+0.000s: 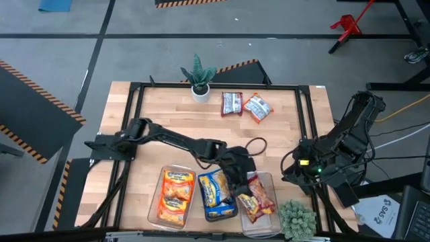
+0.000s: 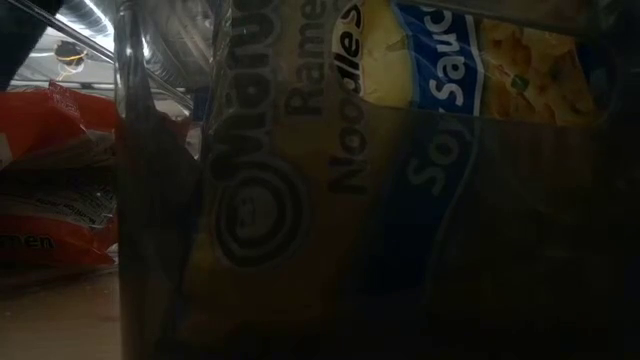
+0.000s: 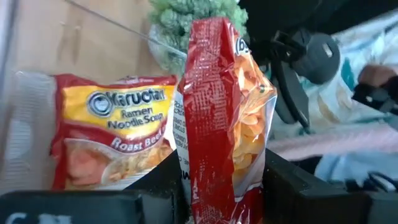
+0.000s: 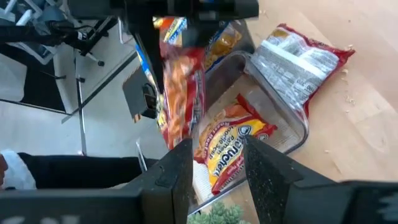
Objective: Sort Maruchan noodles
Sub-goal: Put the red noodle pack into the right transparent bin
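Left claw (image 1: 243,176) clamps a red packet (image 3: 217,112) over the right bin (image 1: 267,180): let go low, flat.

Overhead view evenly bright; low view dim, perhaps backlit.

Near edge of bench (image 1: 161,121) crowded: three bins (image 1: 177,216) side by side, left arm's end effector (image 1: 243,176) over the rightmost bin, shut on a red packet (image 3: 217,124), blocking access from above. Green plant (image 1: 296,218) stands just right of that bin. Right end effector (image 1: 295,171) parked at right edge. Centre of bench open. Far side: potted plant (image 1: 199,75) and two loose packets (image 1: 244,105); gaps between them passable.
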### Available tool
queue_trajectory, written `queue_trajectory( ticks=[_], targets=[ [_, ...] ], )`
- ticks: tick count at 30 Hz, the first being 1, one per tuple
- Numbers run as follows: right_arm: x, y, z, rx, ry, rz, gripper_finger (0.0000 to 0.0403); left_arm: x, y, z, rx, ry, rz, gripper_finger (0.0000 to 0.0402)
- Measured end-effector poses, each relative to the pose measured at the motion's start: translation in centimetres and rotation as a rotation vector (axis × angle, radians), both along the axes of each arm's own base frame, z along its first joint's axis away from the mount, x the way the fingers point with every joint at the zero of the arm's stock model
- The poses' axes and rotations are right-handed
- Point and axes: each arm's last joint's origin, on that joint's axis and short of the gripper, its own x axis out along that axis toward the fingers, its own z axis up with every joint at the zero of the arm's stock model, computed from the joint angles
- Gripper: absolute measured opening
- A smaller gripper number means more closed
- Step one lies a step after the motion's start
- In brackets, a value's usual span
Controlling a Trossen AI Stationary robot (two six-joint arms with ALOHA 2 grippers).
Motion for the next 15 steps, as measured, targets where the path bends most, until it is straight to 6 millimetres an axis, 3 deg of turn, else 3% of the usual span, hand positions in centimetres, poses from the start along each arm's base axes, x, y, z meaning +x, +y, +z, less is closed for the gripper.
queue_trajectory(
  ticks=[9,15],
  targets=[
    [0.0,-0.2,-0.3,-0.033,0.000,-0.021,0.0127,3.1,-0.8,-1.3,0.038,0.007,-0.055,0.0127],
    [-0.1,-0.2,-0.4,-0.050,0.002,-0.022,0.0127,3.5,-1.0,-3.3,0.019,0.064,-0.118,0.0127]
  ],
)
